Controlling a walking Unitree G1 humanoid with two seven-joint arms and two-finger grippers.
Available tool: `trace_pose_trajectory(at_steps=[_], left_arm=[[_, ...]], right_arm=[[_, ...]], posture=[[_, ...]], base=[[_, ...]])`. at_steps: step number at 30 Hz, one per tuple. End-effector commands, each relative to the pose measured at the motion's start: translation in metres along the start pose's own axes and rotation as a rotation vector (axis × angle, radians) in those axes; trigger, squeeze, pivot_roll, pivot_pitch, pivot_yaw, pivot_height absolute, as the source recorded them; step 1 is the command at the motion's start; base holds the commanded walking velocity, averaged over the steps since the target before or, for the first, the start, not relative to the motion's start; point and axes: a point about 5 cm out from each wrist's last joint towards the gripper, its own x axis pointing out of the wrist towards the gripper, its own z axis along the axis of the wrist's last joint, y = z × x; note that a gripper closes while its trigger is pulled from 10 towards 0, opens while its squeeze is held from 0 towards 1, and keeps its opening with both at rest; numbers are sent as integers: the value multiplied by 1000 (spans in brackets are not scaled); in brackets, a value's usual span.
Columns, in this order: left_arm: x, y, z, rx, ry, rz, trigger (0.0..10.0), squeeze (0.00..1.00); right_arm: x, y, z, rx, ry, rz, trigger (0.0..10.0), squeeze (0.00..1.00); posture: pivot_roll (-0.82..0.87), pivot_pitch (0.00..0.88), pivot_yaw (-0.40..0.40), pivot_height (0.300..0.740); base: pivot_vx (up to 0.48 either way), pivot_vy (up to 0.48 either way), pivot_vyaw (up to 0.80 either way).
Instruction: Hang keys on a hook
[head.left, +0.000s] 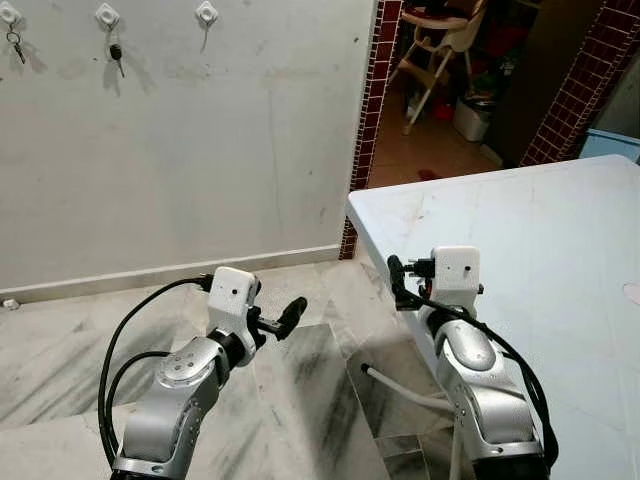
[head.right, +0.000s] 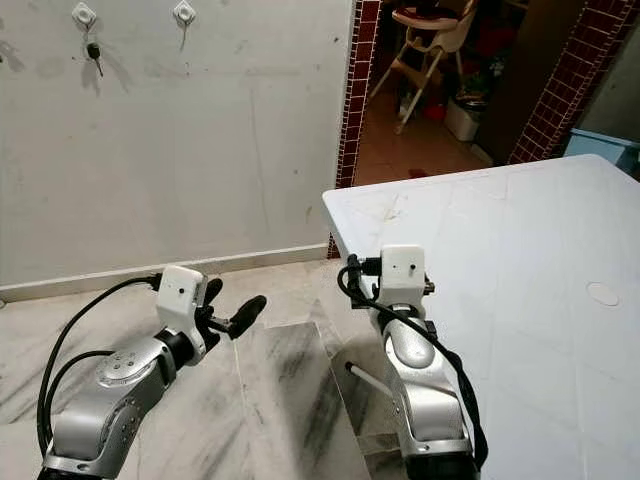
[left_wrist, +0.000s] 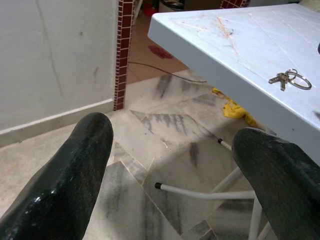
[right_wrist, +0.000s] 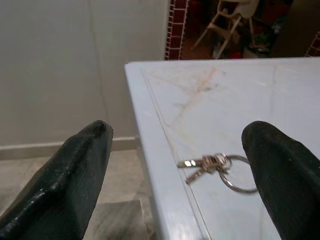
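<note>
A small bunch of keys on a ring (right_wrist: 215, 167) lies near the edge of the pale blue table (head.left: 560, 230); the keys (left_wrist: 289, 78) also show in the left wrist view. My right gripper (right_wrist: 180, 130) is open and hovers low over the table's left edge, just short of the keys. My left gripper (head.right: 232, 300) is open over the marble floor, to the left of the table. High on the white wall are three white hooks: two carry keys (head.left: 15, 45) (head.left: 117, 57), and the third hook (head.left: 206, 12) is bare.
A dark-red tiled pillar (head.left: 372, 100) ends the wall, beside a doorway with a high chair (head.left: 440, 40) beyond. White table legs (head.left: 400, 385) and a yellow cloth (left_wrist: 232, 107) lie under the table. A blue bin (head.left: 612, 143) stands behind the table.
</note>
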Motion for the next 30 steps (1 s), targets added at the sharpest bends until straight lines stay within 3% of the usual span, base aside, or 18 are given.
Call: trace_pose_trajectory(at_steps=[1, 15, 30], left_arm=[[2, -5, 6, 14, -12, -23, 10000, 0], [12, -2, 20, -4, -32, -1, 10000, 0], [17, -4, 27, -31, -39, -7, 10000, 0]], right_arm=[[-2, -11, 0, 3, -13, -41, 10000, 0], [-5, -19, -1, -2, -21, -66, 10000, 0], [-9, -20, -1, 0, -22, -68, 10000, 0]], posture=[[117, 0, -39, 740], [103, 0, -37, 740], [93, 0, -32, 740]], base=[[0, 0, -800], [0, 0, -800], [0, 429, -460]])
